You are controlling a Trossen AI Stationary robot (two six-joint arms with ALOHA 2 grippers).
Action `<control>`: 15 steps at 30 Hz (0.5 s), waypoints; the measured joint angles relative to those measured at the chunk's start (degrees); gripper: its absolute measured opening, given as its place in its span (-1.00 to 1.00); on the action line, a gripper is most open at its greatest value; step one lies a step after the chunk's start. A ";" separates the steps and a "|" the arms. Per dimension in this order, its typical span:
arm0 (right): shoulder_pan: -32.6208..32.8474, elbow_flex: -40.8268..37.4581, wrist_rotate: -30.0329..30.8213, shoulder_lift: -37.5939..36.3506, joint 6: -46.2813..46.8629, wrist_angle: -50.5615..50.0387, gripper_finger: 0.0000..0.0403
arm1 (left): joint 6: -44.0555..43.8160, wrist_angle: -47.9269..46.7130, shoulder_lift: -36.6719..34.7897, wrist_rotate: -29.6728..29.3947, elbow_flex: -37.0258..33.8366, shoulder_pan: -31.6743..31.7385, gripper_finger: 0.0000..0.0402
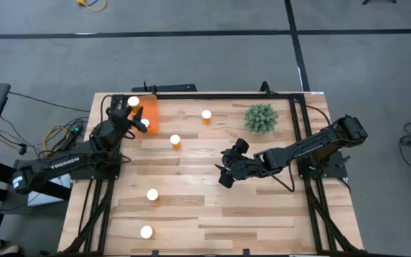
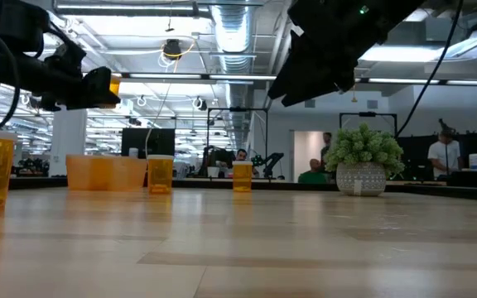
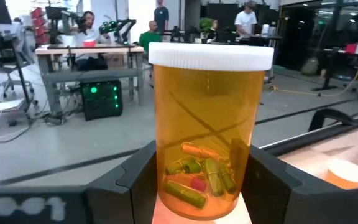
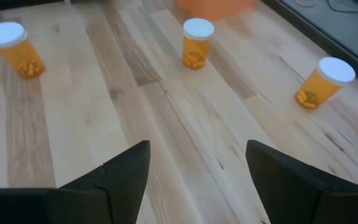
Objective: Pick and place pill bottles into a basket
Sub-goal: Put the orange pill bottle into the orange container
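Bottle held over the basket, ready to drop.
Left claw point(image 3: 204, 186) clamps a pill bottle point(image 3: 207, 124) upright above the orange basket point(image 1: 150, 114); right claw point(image 4: 197, 174) hangs empty, parted, mid-tabletop point(image 1: 262, 214), facing loose bottles point(image 4: 196, 42).

The left arm point(image 1: 56, 165) reads "TROSSEN".
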 joint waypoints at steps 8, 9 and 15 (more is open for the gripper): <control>-0.04 0.00 0.28 0.00 -1.02 2.22 0.29 | -5.63 -0.15 3.26 5.46 -2.02 8.31 -0.13; -0.06 0.00 0.29 0.00 -1.05 2.31 0.29 | -5.81 -0.12 3.99 5.55 -2.02 8.95 -0.13; -0.09 0.00 0.30 0.00 -1.05 2.65 0.29 | -5.88 2.59 7.84 8.93 -2.07 10.94 -0.13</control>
